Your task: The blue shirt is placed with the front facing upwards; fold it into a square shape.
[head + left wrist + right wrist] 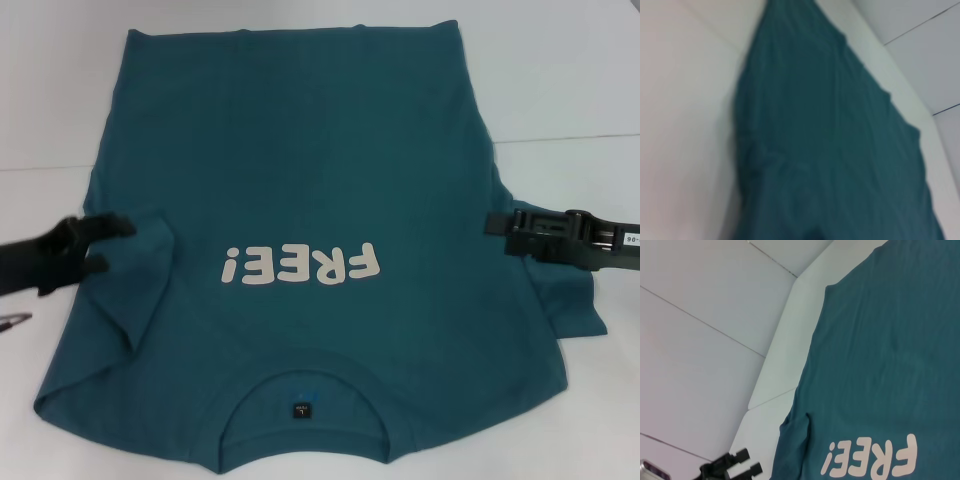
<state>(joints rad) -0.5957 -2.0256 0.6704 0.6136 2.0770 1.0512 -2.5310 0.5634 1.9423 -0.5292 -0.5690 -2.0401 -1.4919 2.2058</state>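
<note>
The blue shirt [300,150] lies front up on the white table, its collar [230,425] nearest me and the cream "FREE!" lettering [300,265] upside down. My left gripper [108,246] is open at the shirt's left edge, beside the left sleeve [140,290], which is folded inward in a raised crease. My right gripper [495,232] hovers at the shirt's right edge, above the right sleeve [575,300], which lies spread out. The left wrist view shows shirt [830,150] cloth and the white table. The right wrist view shows the shirt [880,365] and, farther off, the left gripper [742,463].
White table [560,60] surface borders the shirt on the left, right and far sides. A small loop of cable on my left arm shows at the head view's left edge. Pale floor or wall panels [700,365] lie beyond the table.
</note>
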